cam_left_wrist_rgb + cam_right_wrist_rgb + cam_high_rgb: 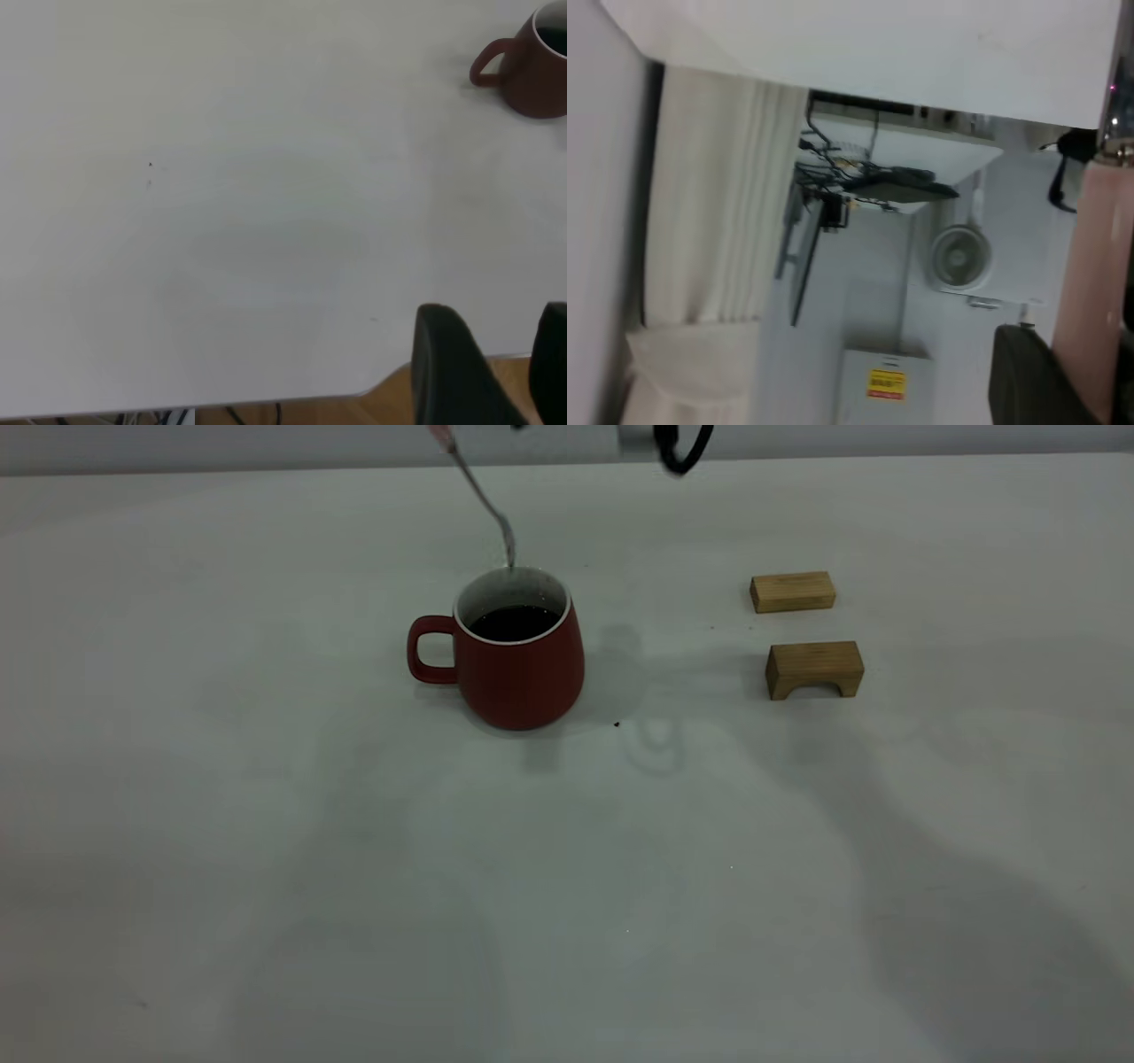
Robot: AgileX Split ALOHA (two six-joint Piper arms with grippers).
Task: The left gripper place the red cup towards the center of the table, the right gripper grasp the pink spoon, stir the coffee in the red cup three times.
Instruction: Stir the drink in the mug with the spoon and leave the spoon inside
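The red cup stands near the table's middle with its handle to the left and dark coffee inside. The pink spoon slants down from the top edge. Its grey bowl hangs at the cup's far rim, just above the coffee. My right gripper is shut on the spoon's pink handle; the exterior view shows only its cable loop. My left gripper is open and empty over the table's edge, far from the cup.
Two small wooden blocks lie to the right of the cup, a flat one and an arched one. A dark speck sits by the cup's base. Wooden floor shows past the table edge.
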